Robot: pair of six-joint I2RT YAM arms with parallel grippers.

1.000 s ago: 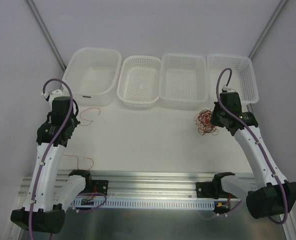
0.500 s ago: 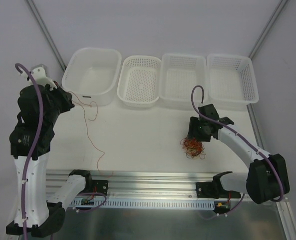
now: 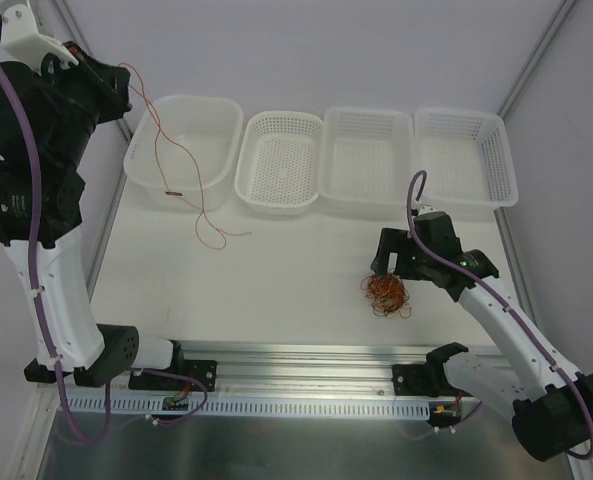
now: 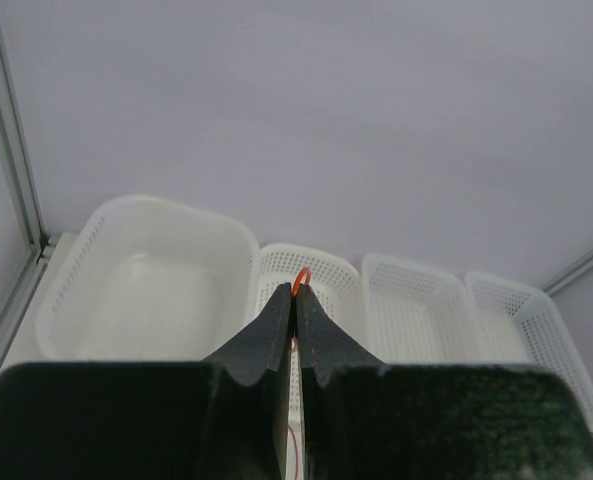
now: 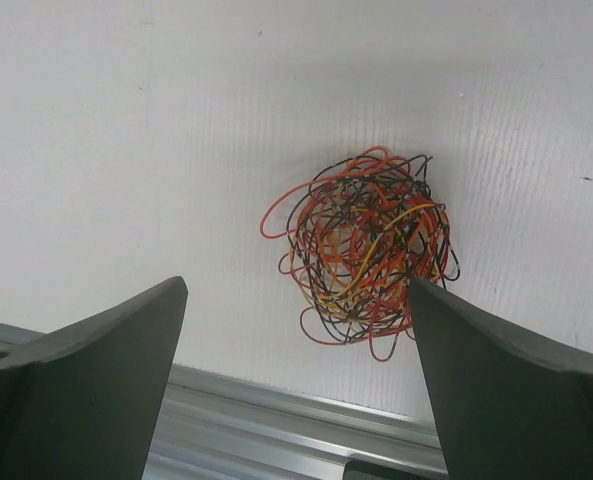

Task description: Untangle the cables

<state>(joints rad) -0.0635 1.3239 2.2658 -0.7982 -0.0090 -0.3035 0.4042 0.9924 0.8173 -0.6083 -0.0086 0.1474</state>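
Observation:
The cables lie as a small tangle (image 3: 386, 294) of red, orange, black and yellow wires on the white table, right of centre near the front rail. My right gripper (image 3: 384, 272) hovers just above and behind it. In the right wrist view this gripper (image 5: 296, 288) is open wide, and the tangle (image 5: 366, 255) lies apart from both fingers. My left gripper (image 3: 122, 78) is raised high at the far left, shut on one thin red cable (image 3: 198, 195) that hangs down in loops past the tub. In the left wrist view a small orange-red loop (image 4: 301, 279) pokes out above the pressed fingertips (image 4: 284, 305).
Along the back stand a solid white tub (image 3: 226, 150) and three white mesh baskets (image 3: 279, 207) (image 3: 368, 211) (image 3: 503, 160). A metal rail (image 3: 296, 355) runs along the table's near edge. Slanted frame posts (image 3: 96, 70) rise at the back corners.
My left arm swung up and back, lifting the red cable off the table. My right gripper carried the tangle towards the front, then opened and let it go.

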